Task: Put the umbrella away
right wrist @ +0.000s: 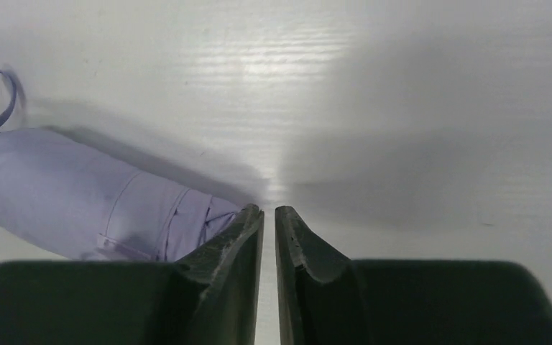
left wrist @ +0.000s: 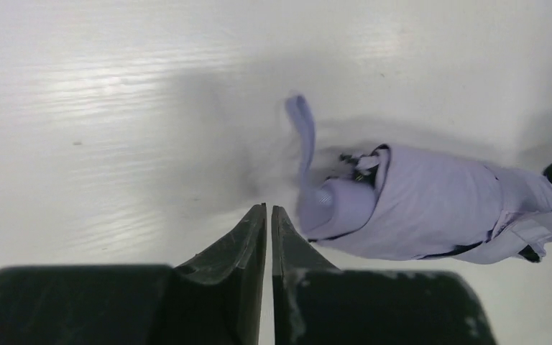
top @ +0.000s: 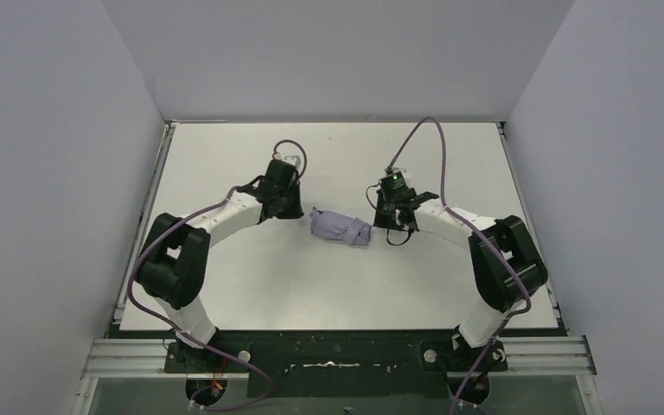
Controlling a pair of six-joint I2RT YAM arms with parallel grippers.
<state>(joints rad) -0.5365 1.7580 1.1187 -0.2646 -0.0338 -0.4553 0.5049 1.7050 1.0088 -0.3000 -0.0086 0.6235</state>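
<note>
The umbrella (top: 339, 226) lies folded on the bench (top: 251, 285) between our two arms, one at each end, probably so that either can reach it. Our left hand (left wrist: 269, 210) is pressed together just beside the handle (left wrist: 330, 198), pinching nothing. Our right hand (right wrist: 269, 210) is parted by a narrow slit and empty, at the other end. Folds hide most of the handle, and we see nowhere to stow the umbrella.
</note>
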